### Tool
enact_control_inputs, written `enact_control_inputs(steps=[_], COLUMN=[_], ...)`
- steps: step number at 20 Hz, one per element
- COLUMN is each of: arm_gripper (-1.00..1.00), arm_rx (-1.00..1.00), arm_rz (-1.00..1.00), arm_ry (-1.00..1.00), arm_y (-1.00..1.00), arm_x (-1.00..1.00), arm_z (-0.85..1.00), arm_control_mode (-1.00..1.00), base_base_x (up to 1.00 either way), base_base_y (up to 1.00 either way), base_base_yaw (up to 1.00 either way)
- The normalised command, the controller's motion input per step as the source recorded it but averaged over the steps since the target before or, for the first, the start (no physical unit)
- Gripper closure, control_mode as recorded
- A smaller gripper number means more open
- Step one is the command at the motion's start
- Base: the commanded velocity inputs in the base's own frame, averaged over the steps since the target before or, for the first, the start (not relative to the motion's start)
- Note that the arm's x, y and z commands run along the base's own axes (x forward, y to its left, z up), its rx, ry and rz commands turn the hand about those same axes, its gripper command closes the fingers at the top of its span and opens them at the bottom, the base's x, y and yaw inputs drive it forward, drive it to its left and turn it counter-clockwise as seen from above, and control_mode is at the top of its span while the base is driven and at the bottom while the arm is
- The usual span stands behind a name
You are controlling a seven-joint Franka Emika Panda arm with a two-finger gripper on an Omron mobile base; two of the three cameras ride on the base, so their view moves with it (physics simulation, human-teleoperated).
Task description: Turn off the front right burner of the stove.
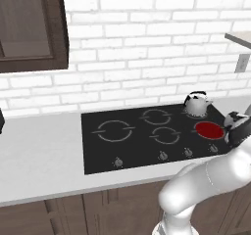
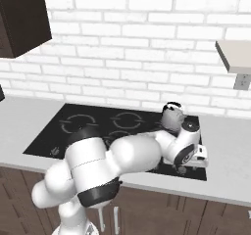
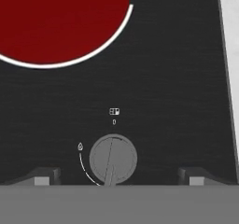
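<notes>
We are looking at the flat glossy black glass stove (image 1: pixel 142 151) set into the pale grey tabletop (image 1: pixel 39 155), reaching close to the tabletop's front edge. Its front right burner (image 1: pixel 209 129) is glowing as a solid bright red disc near the stove's right edge, just behind the row of small knobs along the stove's front edge. In the hand view the same red disc (image 3: pixel 56 22) is filling the upper left, ringed by a thin white line.

We are holding the 2 dark fingers (image 3: pixel 116 176) spread wide and empty, 1 tip on either side of the round grey knob (image 3: pixel 113 157) that is sitting below the red disc, near the stove's front right corner. Neither tip is touching the knob. The knob's ridge is pointing nearly straight, leaning slightly, with a small flame mark and a curved line at its left and a 0 mark above it.

A small silver kettle (image 1: pixel 196 103) with a black handle is standing at the stove's back right corner, just behind the red burner. The other 3 burners are showing as thin grey split rings; the largest grey ring (image 1: pixel 113 130) is lying toward the stove's left edge. Our white arm (image 2: pixel 127 155) is reaching over the stove's front right part in the right base view.
</notes>
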Motion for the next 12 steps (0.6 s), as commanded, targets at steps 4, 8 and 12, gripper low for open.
enact_control_inputs(steps=[4,8,12], arm_gripper=[-1.00,-1.00,-1.00], arm_rx=[0.00,0.00,0.00], arm_rz=[0.00,0.00,0.00], arm_ry=[0.00,0.00,0.00], arm_y=[0.06,0.19,0.18], arm_x=[0.00,0.00,0.00], arm_z=[-0.10,-0.20,-0.09], arm_control_mode=[-1.00,-1.00,-1.00], base_base_x=[0.00,0.00,0.00], base_base_y=[0.00,0.00,0.00], base_base_yaw=[0.00,0.00,0.00])
